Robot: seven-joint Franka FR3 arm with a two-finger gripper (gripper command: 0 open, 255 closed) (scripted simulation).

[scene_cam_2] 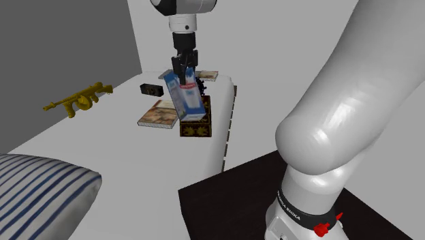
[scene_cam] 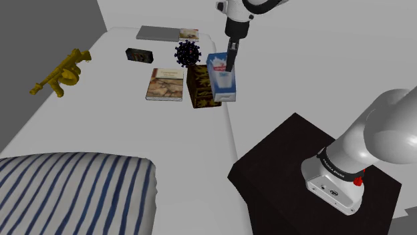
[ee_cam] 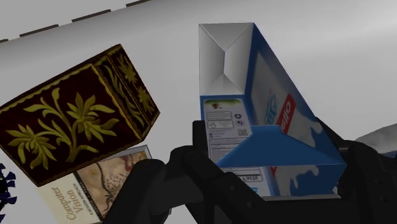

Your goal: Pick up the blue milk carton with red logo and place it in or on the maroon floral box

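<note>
Closest to the shoulder camera are the dark stand point(scene_cam: 281, 167) with the white arm point(scene_cam: 374, 140) on it, and a blue-striped pillow point(scene_cam: 73, 193) at the near end of the bed point(scene_cam: 100, 127). Farther along, near the bed's edge on the stand's side, the claw point(scene_cam: 230, 63) comes down on the upper part of the blue and white milk carton point(scene_cam: 220, 80). The carton is held in the air close to the maroon floral box point(scene_cam: 200, 90). A book point(scene_cam: 166, 85) lies on the side of the box away from that edge, and a dark spiky ball point(scene_cam: 188, 53) and a small dark box point(scene_cam: 138, 55) lie beyond it. A yellow toy gun point(scene_cam: 61, 72) lies at the opposite edge.

From the second exterior view the claw point(scene_cam_2: 182, 65) holds the milk carton point(scene_cam_2: 184, 94) by its top, and the carton hangs tilted. Its lower end is drawn in front of the floral box point(scene_cam_2: 197, 123); I cannot tell if they touch. The book point(scene_cam_2: 159, 114) is beside the box.

Through the wrist view the claw point(ee_cam: 280, 159) is clamped on the milk carton point(ee_cam: 267, 108), one black finger point(ee_cam: 197, 149) pressing each side. A red logo shows on its blue face. The floral box point(ee_cam: 76, 121) is next to the carton with a strip of white bed between them.
</note>
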